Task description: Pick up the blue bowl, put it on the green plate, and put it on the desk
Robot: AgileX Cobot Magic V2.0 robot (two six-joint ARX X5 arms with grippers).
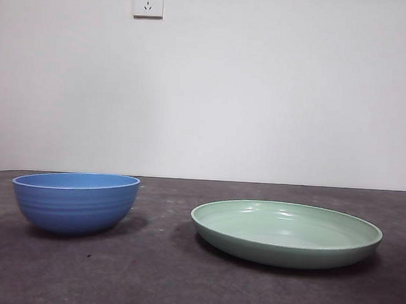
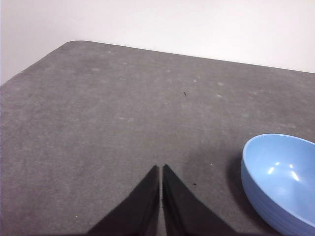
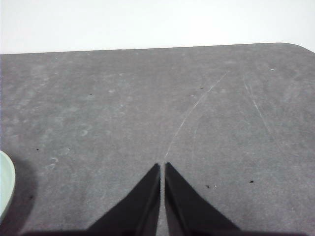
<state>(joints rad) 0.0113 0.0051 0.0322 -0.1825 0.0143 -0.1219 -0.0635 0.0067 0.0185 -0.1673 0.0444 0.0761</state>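
The blue bowl (image 1: 75,201) stands upright on the desk (image 1: 169,279) at the left of the front view, empty. Apart from it, to the right, lies the pale green plate (image 1: 286,232), also empty. In the left wrist view my left gripper (image 2: 161,168) is shut with nothing in it, above bare desk, and the blue bowl (image 2: 281,181) sits off to its side. My right gripper (image 3: 162,166) is shut and empty over bare desk, with only a sliver of the green plate (image 3: 5,189) at the picture's edge. Neither arm shows in the front view.
A white wall rises behind the desk, with a power socket (image 1: 148,1) high up. The desk's rounded far corners show in both wrist views (image 2: 74,44) (image 3: 295,46). Faint scratches (image 3: 197,105) mark the surface.
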